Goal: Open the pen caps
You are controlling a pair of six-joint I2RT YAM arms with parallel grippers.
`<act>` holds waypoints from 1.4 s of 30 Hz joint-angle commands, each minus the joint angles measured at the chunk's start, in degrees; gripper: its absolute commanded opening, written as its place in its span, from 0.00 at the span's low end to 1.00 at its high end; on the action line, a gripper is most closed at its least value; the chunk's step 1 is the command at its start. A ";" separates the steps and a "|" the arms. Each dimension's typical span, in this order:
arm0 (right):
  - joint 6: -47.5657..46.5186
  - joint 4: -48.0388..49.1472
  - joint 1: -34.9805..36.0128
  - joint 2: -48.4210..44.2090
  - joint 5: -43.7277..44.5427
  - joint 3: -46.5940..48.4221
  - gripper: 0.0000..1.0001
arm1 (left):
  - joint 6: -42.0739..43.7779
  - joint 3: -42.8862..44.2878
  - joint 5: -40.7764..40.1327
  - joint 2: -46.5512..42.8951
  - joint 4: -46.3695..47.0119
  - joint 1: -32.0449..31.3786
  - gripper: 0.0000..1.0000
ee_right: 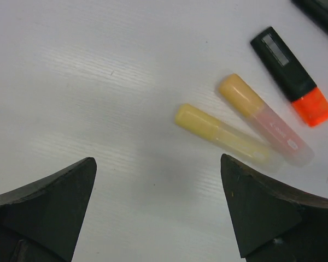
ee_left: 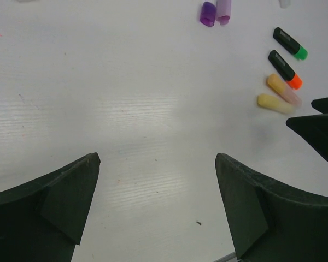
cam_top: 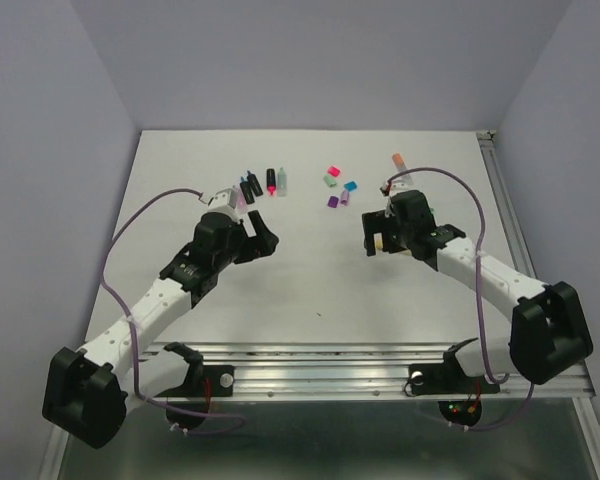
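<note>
Several loose pen caps lie at the table's centre back: pink [cam_top: 332,171], green [cam_top: 330,181], blue [cam_top: 350,186], purple [cam_top: 333,201] and lilac [cam_top: 344,198]. A row of pens [cam_top: 265,183] lies left of them. My left gripper [cam_top: 263,232] [ee_left: 157,161] is open over bare table, nothing between its fingers. My right gripper [cam_top: 373,238] [ee_right: 157,160] is open too. Just ahead of it lie a yellow pen [ee_right: 221,134], a pastel orange pen [ee_right: 265,120] and a black pen with an orange cap [ee_right: 292,76]. The left wrist view also shows a black pen with a green end [ee_left: 290,43].
An orange-tipped pen [cam_top: 398,160] lies behind the right arm. Grey walls enclose the white table [cam_top: 310,290] on three sides. A metal rail [cam_top: 330,350] runs along the near edge by the arm bases.
</note>
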 commanded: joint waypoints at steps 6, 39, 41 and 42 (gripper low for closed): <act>-28.81 -9.53 0.36 13.07 -13.86 15.23 1.00 | 0.70 -1.13 2.71 -4.07 4.70 -0.57 0.99; -40.70 -20.54 0.28 29.17 -9.57 26.41 1.00 | 2.19 -2.80 2.55 -4.51 6.11 -0.92 0.99; -41.14 -19.40 0.19 28.11 -9.84 25.88 1.00 | 2.28 -2.80 2.55 -4.51 6.02 -1.01 0.99; -41.32 -19.22 0.28 27.93 -9.84 25.62 1.00 | 2.28 -2.71 2.55 -4.60 6.11 -0.92 0.99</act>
